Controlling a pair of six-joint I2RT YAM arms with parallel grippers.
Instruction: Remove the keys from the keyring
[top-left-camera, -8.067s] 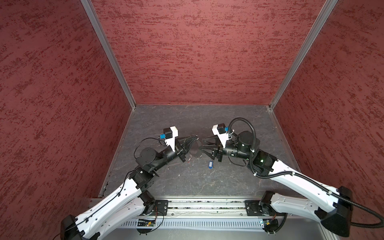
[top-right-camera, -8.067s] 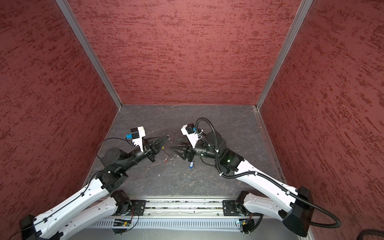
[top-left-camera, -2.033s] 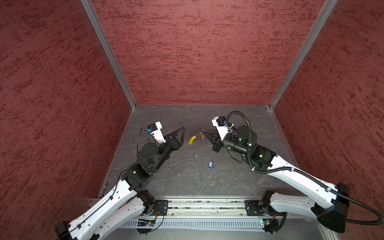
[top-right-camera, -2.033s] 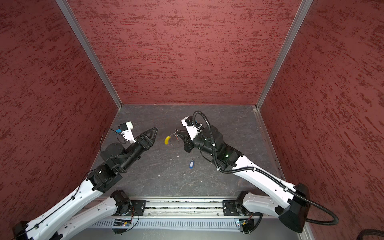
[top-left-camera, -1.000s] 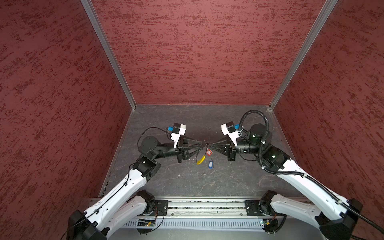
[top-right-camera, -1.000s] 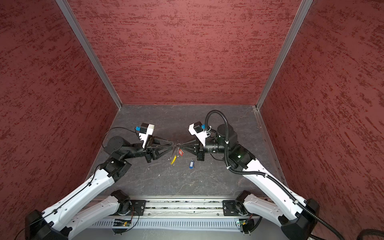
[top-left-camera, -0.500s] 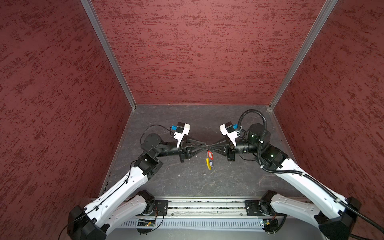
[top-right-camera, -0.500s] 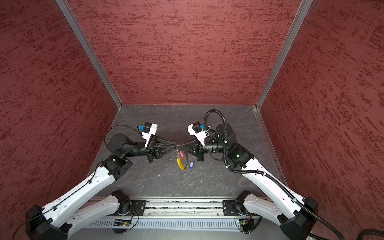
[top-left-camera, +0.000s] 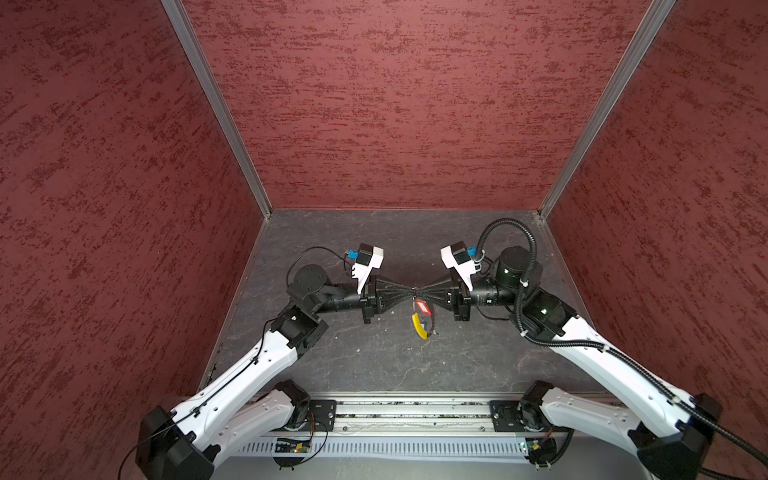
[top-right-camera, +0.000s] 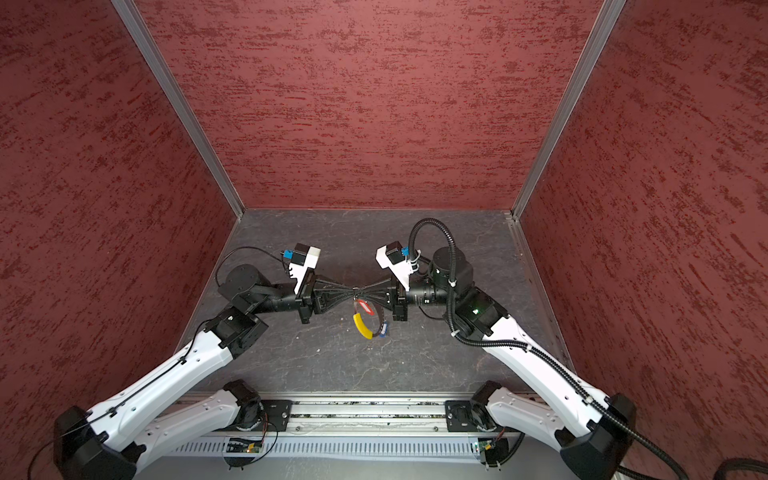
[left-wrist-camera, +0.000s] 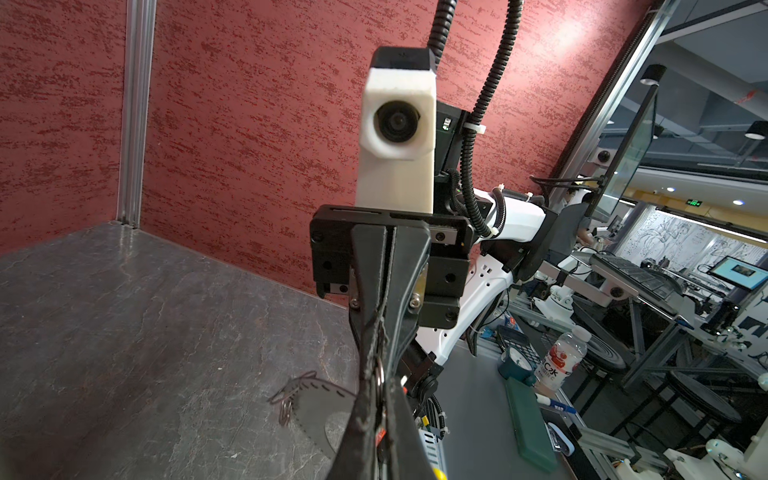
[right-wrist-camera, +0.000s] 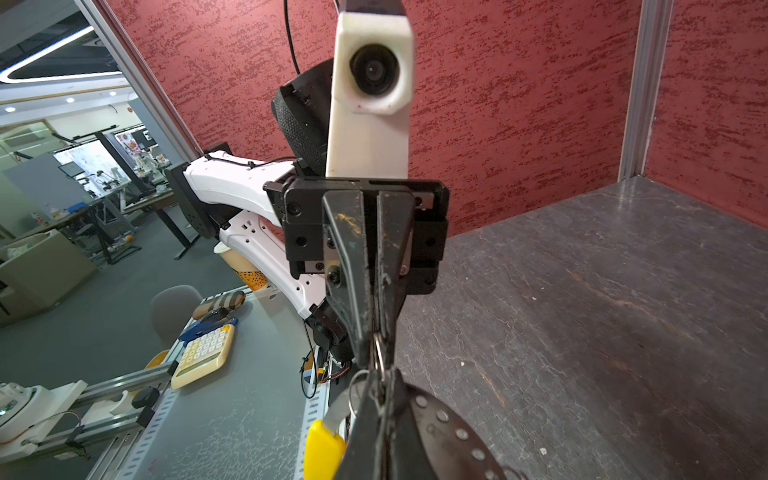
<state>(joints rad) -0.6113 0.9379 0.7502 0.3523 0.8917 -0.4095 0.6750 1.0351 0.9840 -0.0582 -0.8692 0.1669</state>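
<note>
One keyring (top-left-camera: 418, 326) hangs beneath left gripper (top-left-camera: 409, 292), right gripper (top-left-camera: 419, 292).

Keyring (top-right-camera: 360, 323): thin silvery wire loop with curved yellow segment (top-left-camera: 419, 326) lowest. Hanging straight down from the two meeting pairs of jaws, top pinched at their tips.
Red-tagged key (top-right-camera: 365, 307): white label window, on the loop just below the jaws.
Blue-tagged key (top-right-camera: 383, 330): apart from the loop, lower, toward the right jaws.

Yellow-segmented keyring (top-right-camera: 362, 326), red-tagged key (top-right-camera: 365, 307), blue-tagged key (top-right-camera: 383, 330), mottled red walls (top-right-camera: 374, 104)
</note>
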